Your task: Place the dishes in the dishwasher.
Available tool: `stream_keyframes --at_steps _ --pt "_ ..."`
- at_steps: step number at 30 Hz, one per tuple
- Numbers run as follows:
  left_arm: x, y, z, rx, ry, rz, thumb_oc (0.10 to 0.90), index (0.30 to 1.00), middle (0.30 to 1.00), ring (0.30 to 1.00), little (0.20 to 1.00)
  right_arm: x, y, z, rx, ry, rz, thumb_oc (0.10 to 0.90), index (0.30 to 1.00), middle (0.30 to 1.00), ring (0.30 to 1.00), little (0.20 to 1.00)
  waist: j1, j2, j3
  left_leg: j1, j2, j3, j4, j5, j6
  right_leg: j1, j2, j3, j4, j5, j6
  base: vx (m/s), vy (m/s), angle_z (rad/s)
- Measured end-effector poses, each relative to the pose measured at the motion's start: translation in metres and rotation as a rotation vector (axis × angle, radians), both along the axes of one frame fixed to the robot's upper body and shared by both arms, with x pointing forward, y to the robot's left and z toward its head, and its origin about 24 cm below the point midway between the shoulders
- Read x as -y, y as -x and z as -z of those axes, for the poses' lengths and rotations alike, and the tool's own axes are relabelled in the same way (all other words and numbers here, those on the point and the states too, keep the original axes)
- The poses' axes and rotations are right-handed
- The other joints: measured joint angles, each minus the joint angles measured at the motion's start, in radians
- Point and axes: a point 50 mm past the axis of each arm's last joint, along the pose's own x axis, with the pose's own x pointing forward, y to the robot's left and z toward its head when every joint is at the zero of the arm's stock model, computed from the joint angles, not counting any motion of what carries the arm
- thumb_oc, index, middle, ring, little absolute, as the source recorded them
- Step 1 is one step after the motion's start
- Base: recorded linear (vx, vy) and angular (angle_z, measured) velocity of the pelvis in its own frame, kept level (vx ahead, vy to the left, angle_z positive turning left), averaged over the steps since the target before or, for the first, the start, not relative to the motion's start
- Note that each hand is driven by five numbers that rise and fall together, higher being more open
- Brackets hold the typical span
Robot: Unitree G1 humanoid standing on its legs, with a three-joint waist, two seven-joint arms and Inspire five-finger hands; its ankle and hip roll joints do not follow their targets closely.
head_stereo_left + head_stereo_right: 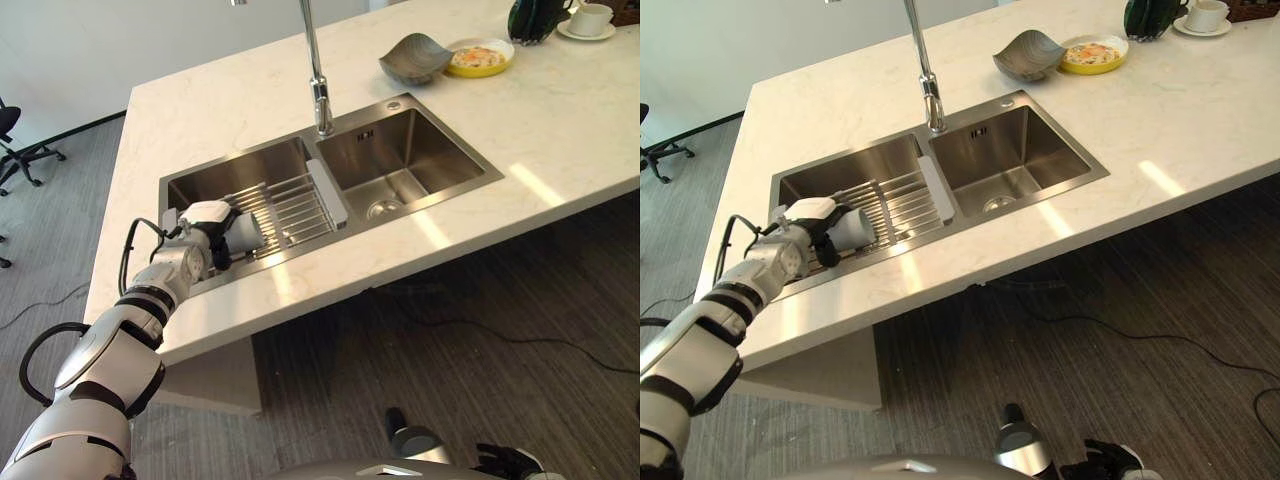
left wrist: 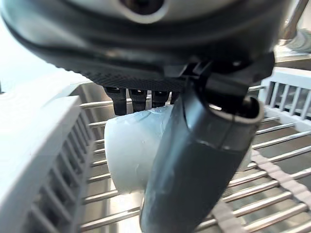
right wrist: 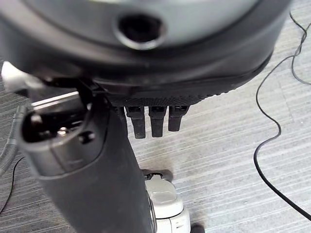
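Left hand [image 1: 205,238] still open round the white cup [image 2: 133,153] on the sink rack [image 1: 290,205]; pickup step; next, probably closing on it and a lift clear.

text: none readable | cup [image 2: 131,155]: plain white, no print seen | sink [image 1: 420,150]: bare steel, no label seen | counter [image 1: 560,120]: unmarked | dishes: no marks legible

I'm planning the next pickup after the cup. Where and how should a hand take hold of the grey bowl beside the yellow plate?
Probably by the rim. The grey bowl sits upright and open on the counter, its wavy edge raised. Come from above on its sink side, away from the yellow plate close beside it, with the thumb inside and the fingers outside the wall.
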Motion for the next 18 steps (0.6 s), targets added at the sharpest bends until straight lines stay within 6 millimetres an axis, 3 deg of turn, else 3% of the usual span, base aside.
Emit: stream_keyframes --at_steps 8,14,15,16,18 --pt "0.004 -0.003 -0.005 0.009 0.011 0.011 0.4 0.3 0.3 0.3 0.3 0.0 0.004 0.001 -0.023 0.0 0.012 0.8 0.9 0.9 0.9 0.9 0.016 -0.006 0.001 0.002 0.005 -0.001 0.0 -0.009 -0.001 -0.002 0.001 -0.001 0.014 0.0 0.0 0.0 0.0 0.0" --pt "0.012 -0.005 -0.012 0.065 0.036 0.048 0.4 0.3 0.3 0.3 0.3 -0.005 0.002 0.003 -0.021 -0.012 0.013 0.8 0.9 0.9 0.9 0.9 0.03 -0.036 -0.007 0.001 0.006 -0.003 0.0 -0.01 -0.002 0.0 0.001 -0.004 0.018 -0.001 -0.002 0.0 -0.007 -0.01" --pt "0.018 0.011 -0.03 0.228 0.177 0.086 0.4 0.3 0.3 0.3 0.3 -0.009 -0.002 0.003 0.005 -0.018 0.013 0.8 0.9 0.9 0.9 0.9 0.029 -0.043 0.0 -0.003 0.007 -0.009 0.0 -0.012 -0.005 -0.01 0.003 0.0 0.022 -0.002 -0.005 0.04 -0.021 0.07" --pt "0.036 0.027 -0.051 0.438 0.388 0.189 0.4 0.3 0.3 0.3 0.3 -0.015 0.008 0.007 -0.003 -0.027 0.034 0.8 0.9 0.9 0.9 0.9 0.03 -0.063 0.009 -0.005 0.007 -0.02 0.0 -0.008 -0.007 -0.003 0.003 -0.011 0.016 0.007 -0.017 0.03 -0.029 0.25" --pt "0.079 0.034 -0.077 0.696 0.672 0.32 0.4 0.3 0.3 0.3 0.3 -0.023 0.023 0.012 -0.051 -0.038 0.054 0.8 0.9 0.9 0.9 0.9 0.079 -0.095 -0.004 0.005 0.006 -0.042 0.0 -0.007 -0.005 0.014 0.002 -0.032 0.018 -0.001 -0.026 0.03 -0.023 0.31"
